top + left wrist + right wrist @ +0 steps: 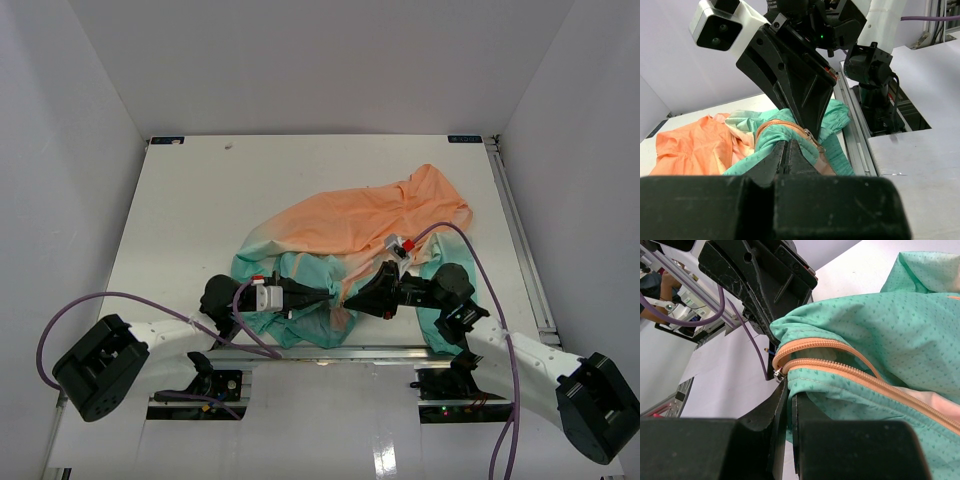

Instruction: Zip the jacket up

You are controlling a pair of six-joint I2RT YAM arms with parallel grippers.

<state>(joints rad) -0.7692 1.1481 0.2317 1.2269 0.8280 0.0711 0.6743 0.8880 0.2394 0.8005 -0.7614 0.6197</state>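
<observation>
Left gripper (787, 152): my jaws pinched together on teal jacket (771, 139) fabric beside the zipper (790, 126).
Right gripper (788, 400): my jaws clamped on the jacket edge below the slider (777, 373).

I'm looking at a white table (200, 200) boxed in by plain white panels: a back wall (320, 60) beyond its far edge, a left wall (60, 220) and a right wall (585, 150) at its sides. A metal rail (522, 250) runs along its right edge. The light is soft and even.
</observation>
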